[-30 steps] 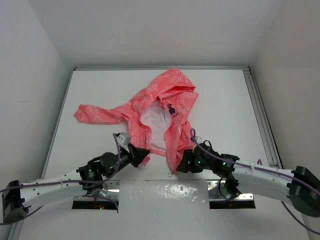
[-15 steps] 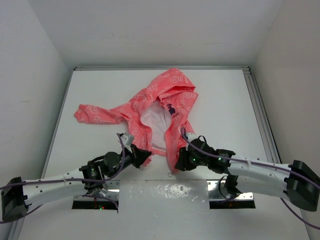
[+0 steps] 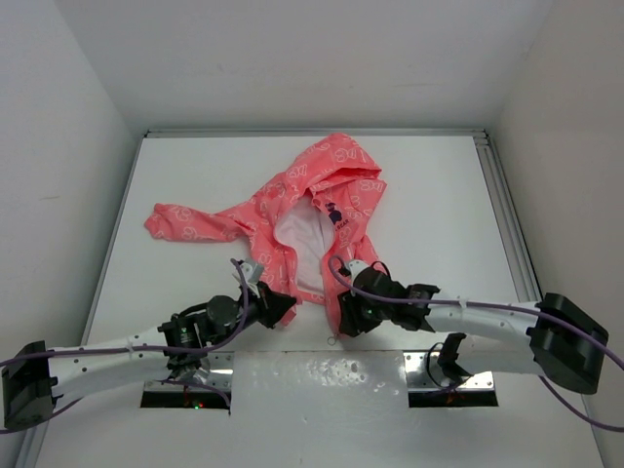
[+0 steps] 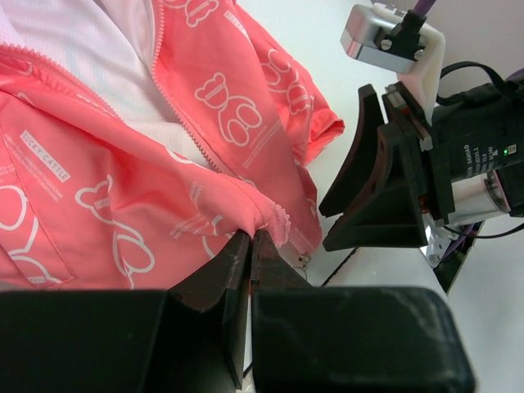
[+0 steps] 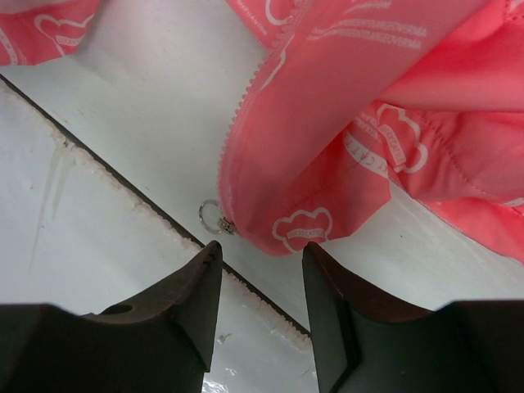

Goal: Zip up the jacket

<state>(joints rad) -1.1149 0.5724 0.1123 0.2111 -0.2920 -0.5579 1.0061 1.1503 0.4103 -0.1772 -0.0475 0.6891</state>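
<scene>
Stretching away from both sets of jaws, the flat white counter [image 3: 439, 195] carries the small coral-pink hooded jacket with a pale white printed pattern [image 3: 336, 175]. It lies open-fronted just beyond the jaws, with its hood [image 3: 341, 156] farthest from them and one sleeve [image 3: 185, 222] flung out past the left jaws. Its white lining [image 3: 302, 239] shows between the two front panels.

The white, black-jointed left arm [image 3: 117, 356] and the matching right arm [image 3: 487, 317] reach in from the near edge and meet at the jacket's bottom hem. Behind the jaws, at that edge, lies a shiny silver metal plate [image 3: 322, 375].

The left jaws are pressed together on a puckered fold of pink cloth at the foot of one zipper edge. The pink zipper teeth [image 4: 176, 106] run away from that pinch. In the left wrist view the right arm's black jaws stand close by on the right, under a white camera mount [image 4: 393, 41] with a thin purple cable [image 4: 419, 10].

The right jaws stand moderately parted and grip nothing. The bottom corner of the other front panel [image 5: 307, 229] lies just ahead of their gap. Beyond the left fingertip [image 5: 184, 303], a small silver ring zipper pull [image 5: 210, 216] rests on the counter at the foot of that panel's zipper edge, beside a dark seam [image 5: 106, 168] in the surface.
</scene>
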